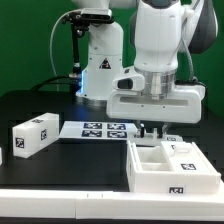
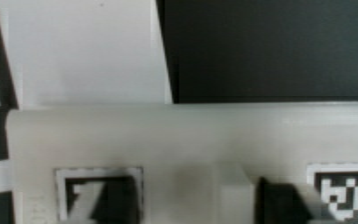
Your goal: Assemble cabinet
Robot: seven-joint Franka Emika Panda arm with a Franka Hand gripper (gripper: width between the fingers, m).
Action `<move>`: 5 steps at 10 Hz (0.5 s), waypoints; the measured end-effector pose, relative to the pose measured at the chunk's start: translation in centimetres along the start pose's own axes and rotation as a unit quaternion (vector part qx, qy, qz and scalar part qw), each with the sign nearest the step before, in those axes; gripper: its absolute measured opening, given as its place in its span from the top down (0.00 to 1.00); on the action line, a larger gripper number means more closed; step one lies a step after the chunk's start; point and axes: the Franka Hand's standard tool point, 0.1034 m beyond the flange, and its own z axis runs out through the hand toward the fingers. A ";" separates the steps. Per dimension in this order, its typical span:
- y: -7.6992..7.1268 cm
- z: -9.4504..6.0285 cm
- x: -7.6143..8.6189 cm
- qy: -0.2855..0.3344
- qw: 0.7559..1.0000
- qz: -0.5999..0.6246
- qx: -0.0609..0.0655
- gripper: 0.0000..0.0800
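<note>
The cabinet's open compartmented shell [image 1: 170, 168] lies at the exterior view's lower right, with a long tagged white block [image 1: 184, 150] behind its far edge. Another tagged white block [image 1: 35, 135] lies at the exterior view's left. My gripper [image 1: 152, 131] is behind the shell, around the upright tab of the long block. In the wrist view the long block's white top fills the lower half, with one tag [image 2: 87, 190] beside one dark finger and another tag [image 2: 345, 190] beside the other. The gripper [image 2: 202, 200] is open, its fingers [image 2: 126, 200] apart over the white surface and holding nothing.
The marker board [image 1: 100, 128] lies on the black table behind the shell, and shows in the wrist view [image 2: 87, 50] beside bare black table [image 2: 274, 50]. The robot base [image 1: 100, 60] stands at the back. The table's white front edge [image 1: 60, 205] runs along the bottom.
</note>
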 end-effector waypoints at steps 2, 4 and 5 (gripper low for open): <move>0.0 0.0 0.0 0.000 1.000 0.000 0.000 0.92; 0.0 -0.4 0.1 -0.007 0.999 -0.053 0.003 0.92; 0.0 -1.2 0.4 -0.009 0.996 -0.091 0.010 0.92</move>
